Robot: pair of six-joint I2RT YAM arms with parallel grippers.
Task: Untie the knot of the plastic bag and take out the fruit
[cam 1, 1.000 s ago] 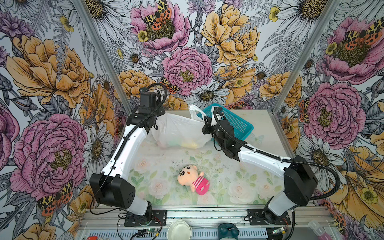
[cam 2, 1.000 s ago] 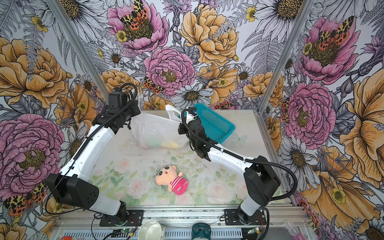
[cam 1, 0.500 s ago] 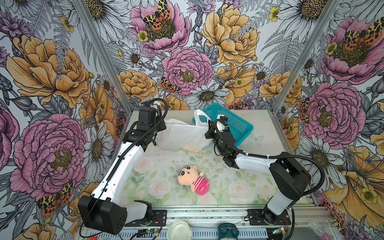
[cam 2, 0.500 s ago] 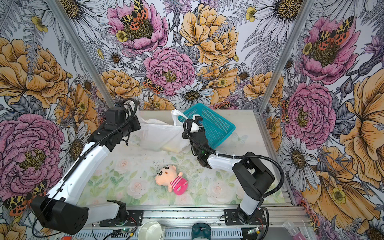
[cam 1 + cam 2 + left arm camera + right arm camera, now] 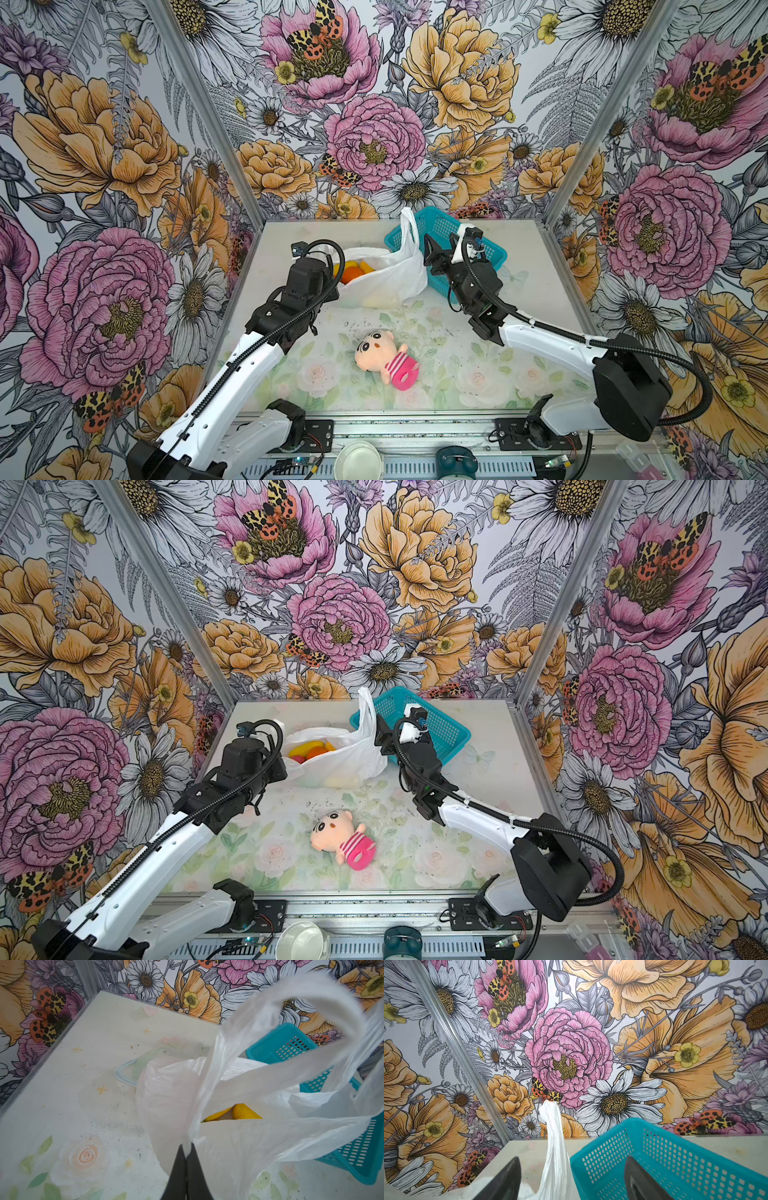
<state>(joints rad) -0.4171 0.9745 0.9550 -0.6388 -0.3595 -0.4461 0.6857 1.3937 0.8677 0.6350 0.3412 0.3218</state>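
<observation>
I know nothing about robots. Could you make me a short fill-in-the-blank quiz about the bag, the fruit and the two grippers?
1. The left gripper is clamped ___ on the plastic bag's rim.
2. The right gripper stands ___, with a bag handle between its fingers.
3. The fruit lies ___ the bag.

Missing words: shut; open; inside.

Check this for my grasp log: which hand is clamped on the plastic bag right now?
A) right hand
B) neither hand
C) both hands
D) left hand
D: the left wrist view shows the left hand pinched shut on the plastic bag, while the right hand stands open, the bag's handle loop ungripped between its jaws.
</observation>
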